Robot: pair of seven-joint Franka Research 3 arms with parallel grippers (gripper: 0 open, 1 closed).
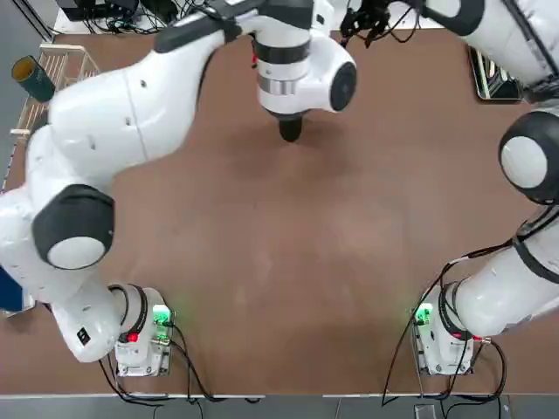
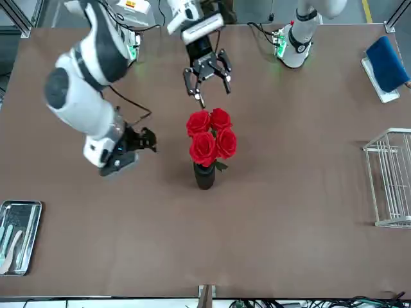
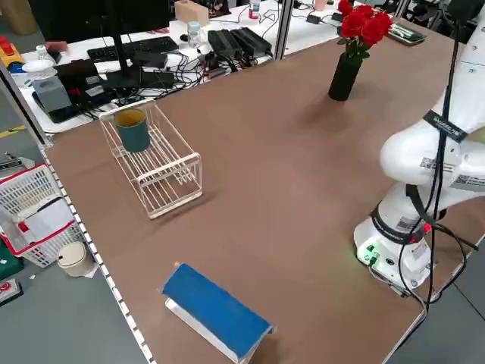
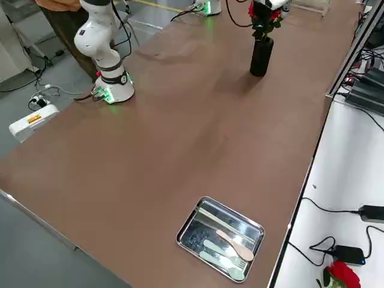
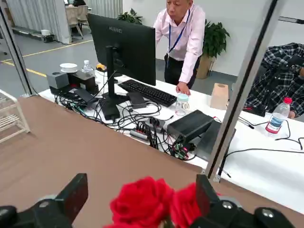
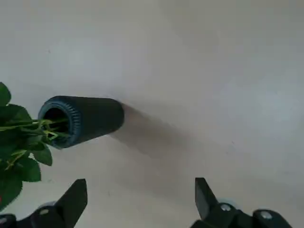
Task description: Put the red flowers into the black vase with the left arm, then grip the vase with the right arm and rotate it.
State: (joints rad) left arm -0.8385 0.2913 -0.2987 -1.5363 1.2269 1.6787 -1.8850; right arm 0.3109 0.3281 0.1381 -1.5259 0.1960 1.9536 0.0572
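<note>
Four red flowers (image 2: pixel 212 138) are standing upright in one black vase (image 2: pixel 204 176) on the brown table (image 2: pixel 289 212), with the left gripper (image 2: pixel 207 72) hanging just behind the blooms, fingers spread wide and pinching nothing. The right gripper (image 2: pixel 142 139) is hovering beside the vase and apart from it, its fingers (image 6: pixel 71 202) also spread and empty. The right wrist view is looking into the vase's mouth at green stems and leaves, while only the left wrist view is catching two people behind the table, and the side views are showing one dark green cup (image 3: pixel 133 129) in one wire rack (image 3: pixel 155 171), one blue box (image 3: pixel 216 311) and one metal tray (image 4: pixel 221 238).
</note>
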